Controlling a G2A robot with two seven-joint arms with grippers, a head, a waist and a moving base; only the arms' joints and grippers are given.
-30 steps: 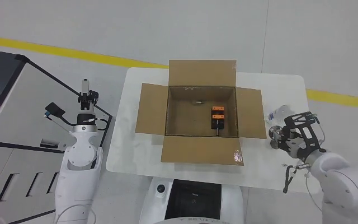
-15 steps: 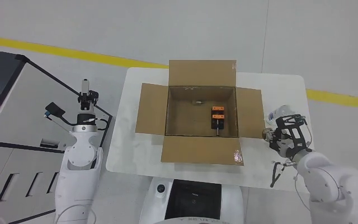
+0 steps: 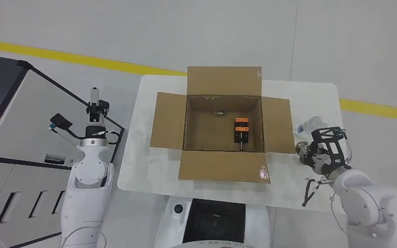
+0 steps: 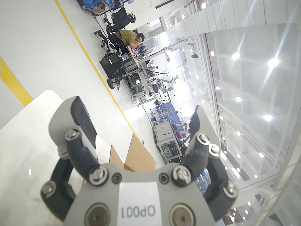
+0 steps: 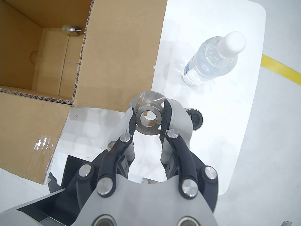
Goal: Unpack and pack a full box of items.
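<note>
My right pincer is clenched on a metal ring, a flanged steel piece, pinched across its hub between both pads. I hold it over the white table, just to the right of the cardboard box and beyond its right flap, on the near side of the water bottle. The bottle stands on the table, just beyond the box's right flap.

My left pincer hangs released, with nothing in it. It sits off the table's left edge, tilted up toward the ceiling.

The box stands in the middle of the table with all four flaps folded out. An orange-and-black part lies on its floor toward the right. A small metal cylinder rests against the far wall.

I judge the unpacking partly done. The bottle is out, the ring is out but not yet set down, and at least two pieces remain inside. The near wall may hide more; I cannot tell. Packing everything back looks not yet begun.
</note>
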